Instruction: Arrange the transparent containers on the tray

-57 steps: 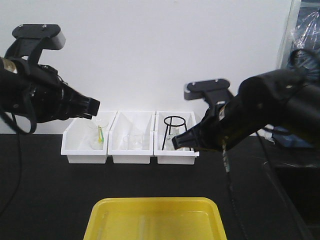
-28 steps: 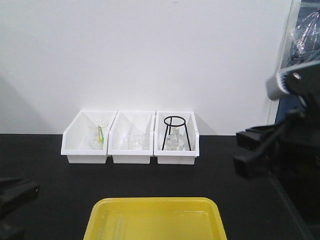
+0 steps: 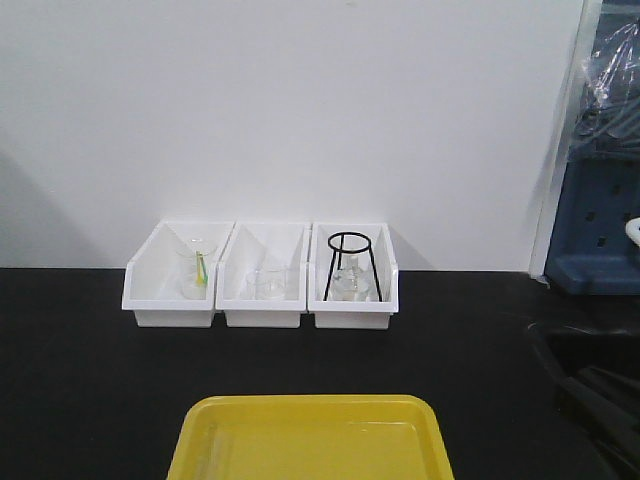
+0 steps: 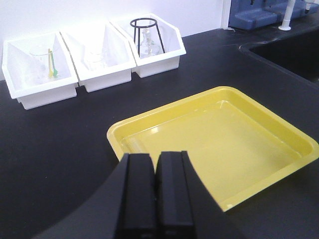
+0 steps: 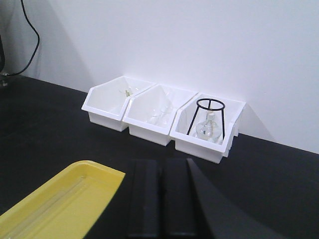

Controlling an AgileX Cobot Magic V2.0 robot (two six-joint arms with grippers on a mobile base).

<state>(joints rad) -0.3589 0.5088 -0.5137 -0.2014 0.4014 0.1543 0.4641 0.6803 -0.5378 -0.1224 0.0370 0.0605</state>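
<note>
The yellow tray (image 3: 310,404) lies on the black bench at the front centre. A faint long clear tube (image 5: 61,194) lies flat inside it along one side, in the right wrist view; a second tube I cannot make out. My left gripper (image 4: 155,156) is shut with nothing in it and hovers just in front of the tray's (image 4: 115,135) near left corner. Beside the tray's (image 5: 99,169) right corner, my right gripper (image 5: 162,162) is shut and empty too. Only the right gripper appears in the front view.
Three white bins (image 3: 260,310) stand in a row against the back wall, holding small beakers and a flask under a black ring stand (image 3: 349,262). A blue rack (image 3: 600,240) is at the right. A dark recessed basin (image 4: 294,55) borders the bench.
Both arms, raised in front of the bins a second ago, have swung outward, the left one down and out of the front view, the right one slightly up. The tray and the bins have not moved.
</note>
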